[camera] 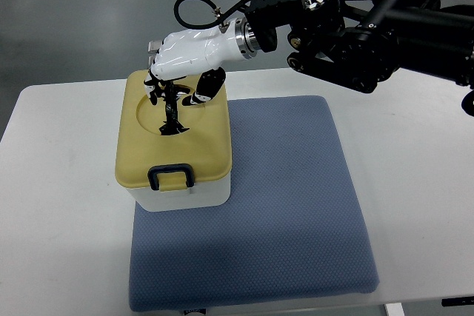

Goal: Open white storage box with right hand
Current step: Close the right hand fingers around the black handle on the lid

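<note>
A white storage box [185, 196] with a tan yellow lid [141, 149] stands on the left part of a blue mat [289, 205]. The lid is on the box, and a black latch handle [171, 176] sits at its near edge. My right hand [178, 98], white with black fingers, hangs over the middle of the lid with its arm coming in from the upper right. Its fingers [172, 116] point down into the round recess of the lid, relaxed and holding nothing. Whether the fingertips touch the lid I cannot tell. The left arm does not show.
The mat lies on a white table [415, 183]. The black right arm [370, 27] spans the upper right above the table's far edge. Grey floor lies beyond the table.
</note>
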